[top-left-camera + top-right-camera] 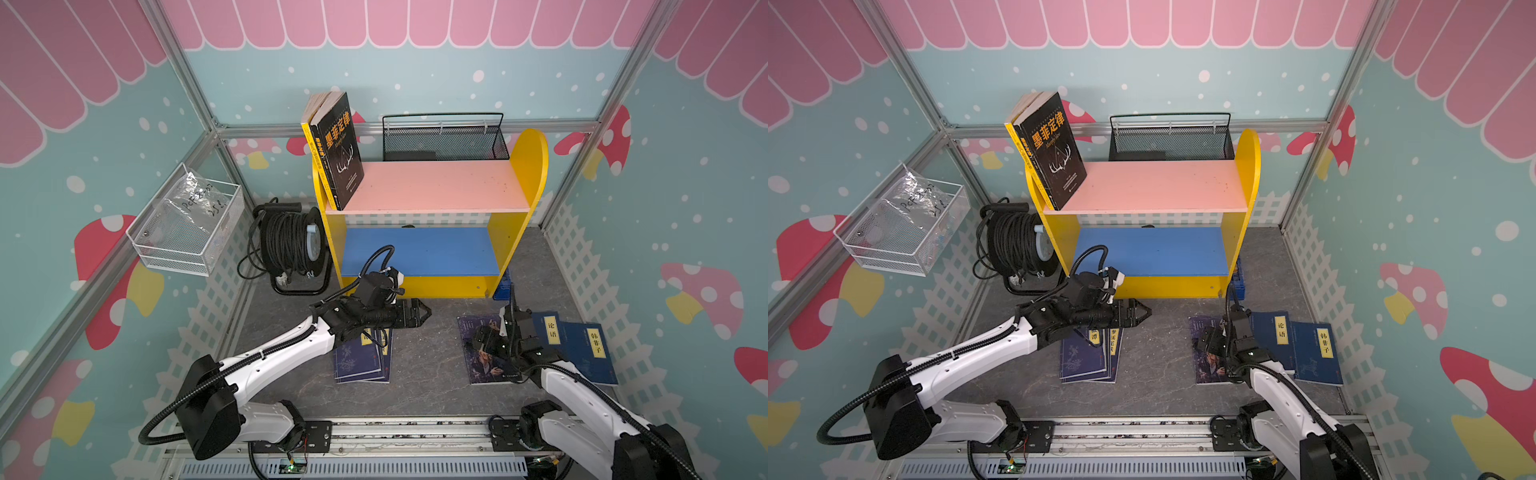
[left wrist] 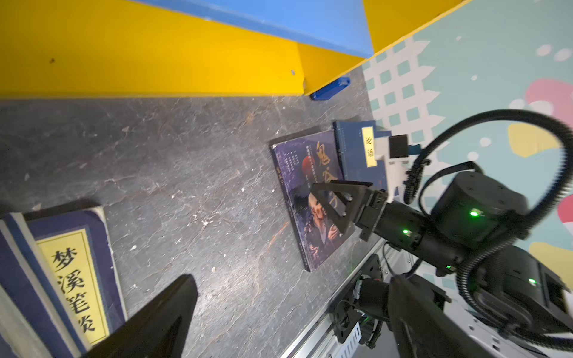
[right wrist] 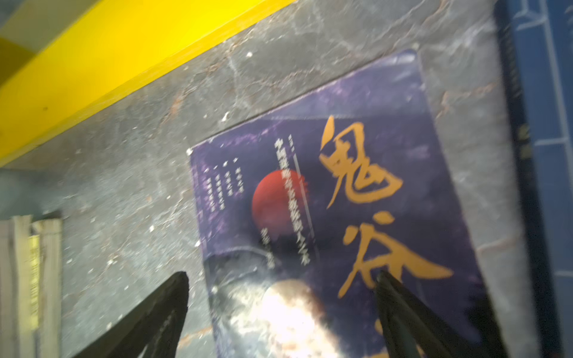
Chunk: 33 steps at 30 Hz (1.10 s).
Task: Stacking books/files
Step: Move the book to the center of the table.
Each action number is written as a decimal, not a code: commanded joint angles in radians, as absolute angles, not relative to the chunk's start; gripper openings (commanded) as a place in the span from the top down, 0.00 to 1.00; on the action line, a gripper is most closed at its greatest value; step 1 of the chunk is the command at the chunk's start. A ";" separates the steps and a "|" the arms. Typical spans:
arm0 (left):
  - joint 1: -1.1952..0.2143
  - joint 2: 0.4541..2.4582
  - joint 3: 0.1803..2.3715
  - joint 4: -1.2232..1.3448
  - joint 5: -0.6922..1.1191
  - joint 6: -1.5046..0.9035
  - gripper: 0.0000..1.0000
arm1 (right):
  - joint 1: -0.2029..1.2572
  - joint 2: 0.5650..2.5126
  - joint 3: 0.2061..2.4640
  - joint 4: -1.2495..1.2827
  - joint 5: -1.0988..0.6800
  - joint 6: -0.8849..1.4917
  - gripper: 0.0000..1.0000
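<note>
A black book with an antler emblem (image 1: 340, 153) leans upright at the left end of the pink shelf board (image 1: 436, 187), a yellow book (image 1: 309, 143) behind it. Thin navy books (image 1: 361, 361) lie stacked on the floor under my left arm. My left gripper (image 1: 426, 313) hovers open and empty above bare floor, seen also in the left wrist view (image 2: 291, 285). A purple book (image 1: 484, 365) lies flat to the right, beside two navy books (image 1: 590, 353). My right gripper (image 3: 282, 279) is open low over the purple book (image 3: 356, 186), one finger on each side of its left edge.
The yellow shelf unit has a blue lower board (image 1: 419, 249) and a black mesh basket (image 1: 444, 137) at its back. A cable reel (image 1: 291, 245) stands left of it, a blue crate (image 1: 503, 286) at its right foot. A white wire basket (image 1: 187, 224) hangs on the left wall.
</note>
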State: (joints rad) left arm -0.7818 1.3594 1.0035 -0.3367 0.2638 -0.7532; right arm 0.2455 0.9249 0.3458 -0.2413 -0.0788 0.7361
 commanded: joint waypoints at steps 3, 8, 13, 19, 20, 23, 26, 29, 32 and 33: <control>-0.788 1.396 1.006 -0.334 0.303 -0.766 0.02 | 0.252 0.914 0.455 -0.411 0.021 0.715 0.03; -0.791 1.422 1.031 -0.326 0.314 -0.766 0.03 | 0.227 1.025 0.592 -0.451 0.200 0.624 0.00; -0.795 1.417 1.033 -0.323 0.302 -0.767 0.03 | 0.202 1.175 0.606 -0.404 0.140 0.574 0.00; -0.799 1.357 0.982 -0.323 0.279 -0.786 0.03 | 0.192 1.162 0.536 -0.344 0.078 0.562 0.01; -0.800 1.354 0.968 -0.323 0.279 -0.789 0.03 | 0.190 1.160 0.526 -0.343 0.066 0.573 0.00; -0.800 1.355 0.952 -0.322 0.292 -0.798 0.03 | 0.191 1.150 0.470 -0.322 -0.010 0.614 0.00; -0.800 1.372 0.963 -0.322 0.306 -0.808 0.03 | 0.195 1.092 0.394 -0.313 -0.133 0.659 0.03; -0.801 1.400 0.981 -0.322 0.310 -0.817 0.03 | 0.205 0.974 0.326 -0.317 -0.187 0.726 0.03; -0.801 1.444 0.999 -0.322 0.324 -0.820 0.03 | 0.215 0.879 0.300 -0.325 -0.208 0.796 0.03; -0.801 1.465 1.006 -0.322 0.338 -0.821 0.03 | 0.223 0.859 0.299 -0.325 -0.209 0.818 0.03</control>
